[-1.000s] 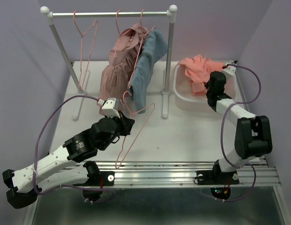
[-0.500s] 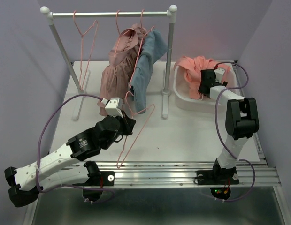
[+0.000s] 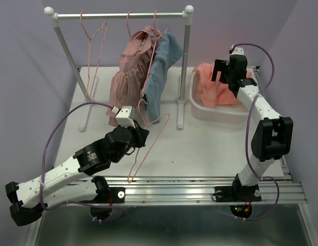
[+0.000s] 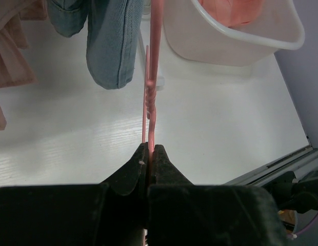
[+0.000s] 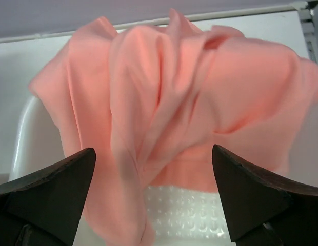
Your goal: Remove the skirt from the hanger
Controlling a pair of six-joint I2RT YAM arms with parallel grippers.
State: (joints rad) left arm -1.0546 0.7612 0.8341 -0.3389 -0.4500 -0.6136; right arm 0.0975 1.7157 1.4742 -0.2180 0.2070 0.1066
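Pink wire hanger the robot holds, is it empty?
Empty. The pink wire hanger, pinched in the left gripper, carries no garment; only bare wire shows.

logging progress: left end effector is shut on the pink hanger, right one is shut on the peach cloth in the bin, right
No: the right end effector is open, its jaws wide apart facing the peach cloth, per the right wrist view. The rest holds.
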